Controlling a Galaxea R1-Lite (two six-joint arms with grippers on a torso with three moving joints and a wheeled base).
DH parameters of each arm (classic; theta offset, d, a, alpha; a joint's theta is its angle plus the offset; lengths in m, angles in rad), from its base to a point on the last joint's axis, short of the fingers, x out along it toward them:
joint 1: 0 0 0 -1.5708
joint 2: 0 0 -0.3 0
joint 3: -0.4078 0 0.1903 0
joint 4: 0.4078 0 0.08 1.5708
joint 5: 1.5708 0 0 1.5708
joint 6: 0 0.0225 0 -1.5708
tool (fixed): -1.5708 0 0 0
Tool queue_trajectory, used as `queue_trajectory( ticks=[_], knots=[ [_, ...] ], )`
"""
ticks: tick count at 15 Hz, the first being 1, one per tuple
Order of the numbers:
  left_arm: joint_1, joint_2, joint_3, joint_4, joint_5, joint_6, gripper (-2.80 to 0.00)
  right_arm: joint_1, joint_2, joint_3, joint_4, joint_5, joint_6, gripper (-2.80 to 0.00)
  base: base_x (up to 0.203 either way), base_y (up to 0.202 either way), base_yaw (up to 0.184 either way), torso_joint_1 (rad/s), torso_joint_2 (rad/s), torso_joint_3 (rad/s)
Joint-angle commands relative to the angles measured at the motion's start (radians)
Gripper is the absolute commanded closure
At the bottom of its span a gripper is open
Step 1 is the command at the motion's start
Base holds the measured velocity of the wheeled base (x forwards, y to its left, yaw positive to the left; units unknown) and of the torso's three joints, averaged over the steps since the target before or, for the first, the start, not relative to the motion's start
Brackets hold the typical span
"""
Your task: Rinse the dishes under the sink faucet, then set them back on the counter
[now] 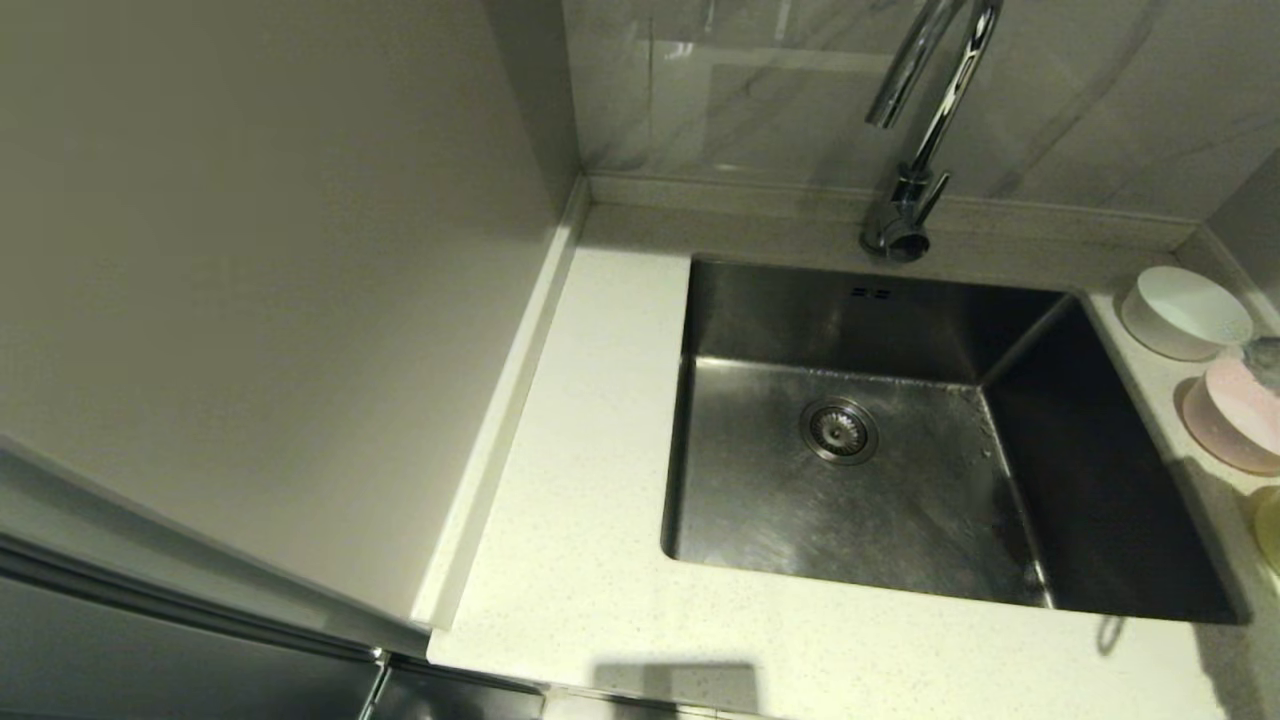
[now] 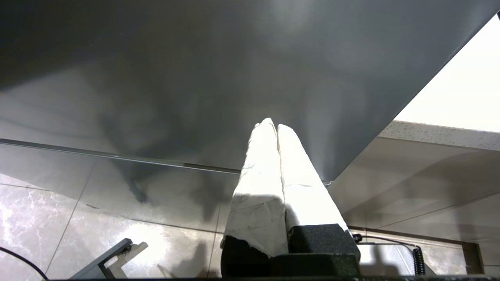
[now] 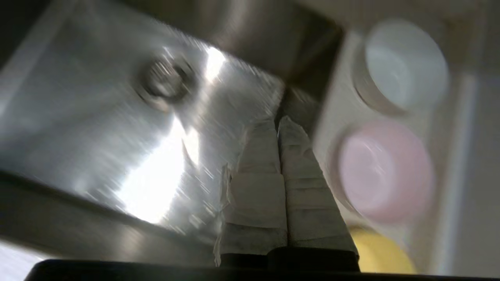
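Observation:
Three bowls stand in a row on the counter (image 1: pixel 580 500) right of the sink (image 1: pixel 900 520): white (image 1: pixel 1185 312) at the back, pale pink (image 1: pixel 1235 415), and pale yellow (image 1: pixel 1270 525) cut by the picture's edge. In the right wrist view my right gripper (image 3: pixel 278 121) is shut and empty, above the sink's right rim, beside the pink bowl (image 3: pixel 384 169), with the white bowl (image 3: pixel 402 64) and yellow bowl (image 3: pixel 381 253) to either side. The chrome faucet (image 1: pixel 915 150) stands behind the basin. My left gripper (image 2: pixel 272 124) is shut and empty, parked low by a grey cabinet panel.
The drain strainer (image 1: pixel 839 430) sits in the basin floor and two overflow slots (image 1: pixel 870 293) in its back wall. A tall plain panel (image 1: pixel 250 300) closes off the counter's left side. Grey marble wall panels stand behind the faucet and right of the bowls.

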Motion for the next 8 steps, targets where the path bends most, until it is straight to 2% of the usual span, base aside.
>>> queue_trajectory(
  ticks=[1,4,6,8],
  knots=[
    [0.000,-0.002,0.000,0.000,0.000,-0.001,0.00,0.099,-0.019,-0.072,-0.001,-0.002,0.157,0.00,0.000,0.000,0.000,0.000,0.00,0.000],
    [0.000,-0.002,0.000,0.000,0.000,-0.001,0.00,0.178,-0.129,-0.084,-0.003,-0.003,0.280,0.00,0.000,0.000,0.000,0.000,0.00,0.000],
    [0.000,-0.002,0.000,0.000,0.000,-0.001,0.00,0.230,-0.247,0.012,-0.001,-0.026,0.299,0.00,0.000,0.000,0.000,0.000,0.00,0.000],
    [0.000,-0.002,0.000,0.000,0.000,-0.001,0.00,0.270,-0.381,0.148,0.011,-0.093,0.304,0.00,0.000,0.000,0.000,0.000,0.00,0.000]
  ],
)
